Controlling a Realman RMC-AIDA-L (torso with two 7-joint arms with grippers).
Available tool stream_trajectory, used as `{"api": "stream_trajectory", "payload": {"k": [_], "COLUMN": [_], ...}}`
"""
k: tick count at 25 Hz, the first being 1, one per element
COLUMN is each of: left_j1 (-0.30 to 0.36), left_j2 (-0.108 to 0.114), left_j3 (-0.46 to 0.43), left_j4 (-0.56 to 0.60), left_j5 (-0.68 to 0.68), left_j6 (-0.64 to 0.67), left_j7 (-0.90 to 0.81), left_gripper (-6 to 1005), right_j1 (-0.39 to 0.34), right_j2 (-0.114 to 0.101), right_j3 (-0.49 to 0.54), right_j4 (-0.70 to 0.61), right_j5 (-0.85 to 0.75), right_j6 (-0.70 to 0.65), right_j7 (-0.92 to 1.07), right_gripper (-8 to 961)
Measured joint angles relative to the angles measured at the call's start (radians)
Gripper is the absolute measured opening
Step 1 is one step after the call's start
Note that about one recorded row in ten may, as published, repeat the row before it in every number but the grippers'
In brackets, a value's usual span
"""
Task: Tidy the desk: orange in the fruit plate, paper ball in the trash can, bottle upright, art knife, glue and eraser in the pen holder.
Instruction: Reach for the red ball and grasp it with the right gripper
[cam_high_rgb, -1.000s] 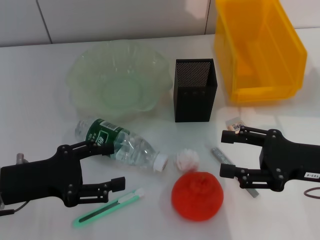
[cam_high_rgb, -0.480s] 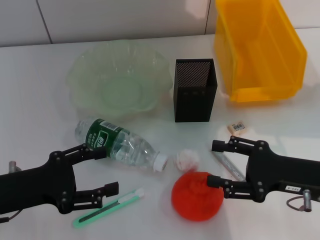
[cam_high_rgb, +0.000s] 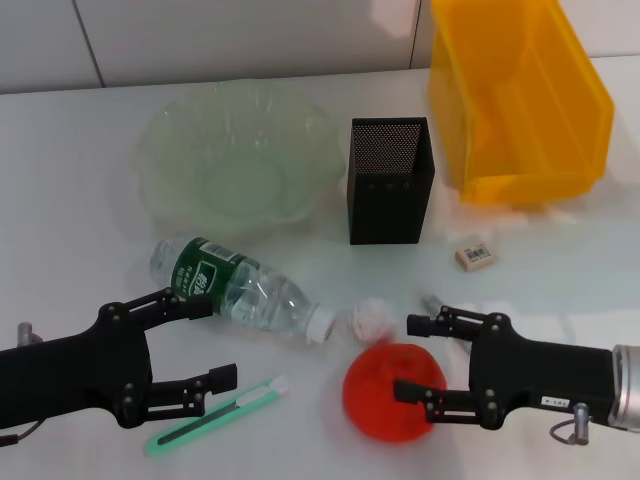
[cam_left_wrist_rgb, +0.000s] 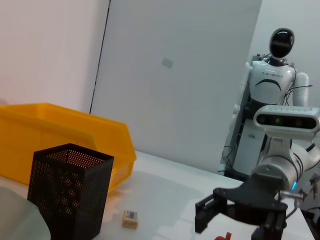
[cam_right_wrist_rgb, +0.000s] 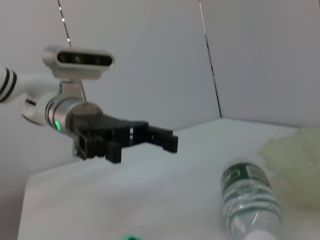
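Note:
The orange lies at the table's front centre. My right gripper stands open at the orange's right side, its lower finger above it. The paper ball sits just behind the orange. A grey glue stick peeks out behind the right gripper, mostly hidden. The bottle lies on its side, cap toward the paper ball. My left gripper is open in front of the bottle, with the green art knife beside its lower finger. The eraser lies right of the black mesh pen holder.
The green glass fruit plate stands at the back left. The yellow bin that serves as trash can is at the back right. In the left wrist view the pen holder stands before the bin.
My right gripper has slid left up to the orange, uncovering the eraser and covering most of the glue. The left gripper drew back slightly to the left, then stayed still.

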Motion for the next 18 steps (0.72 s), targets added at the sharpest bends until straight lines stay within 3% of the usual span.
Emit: {"api": "stream_trajectory", "payload": {"k": [16, 18], "left_j1": [-0.008, -0.008], "left_j2": [-0.001, -0.001], "left_j3": [0.000, 0.000], "left_j4": [0.000, 0.001], "left_j5": [0.000, 0.000], "left_j6": [-0.001, -0.001], "left_j7": [0.000, 0.000], "left_gripper": [876, 876], "right_j1": [0.007, 0.008], "right_j2": [-0.001, -0.001], "right_j3": [-0.077, -0.077], "right_j4": [0.019, 0.021], "right_j5": [0.000, 0.000], "right_j6": [0.066, 0.067], "right_j7": [0.020, 0.020], "right_gripper": [618, 552]}}
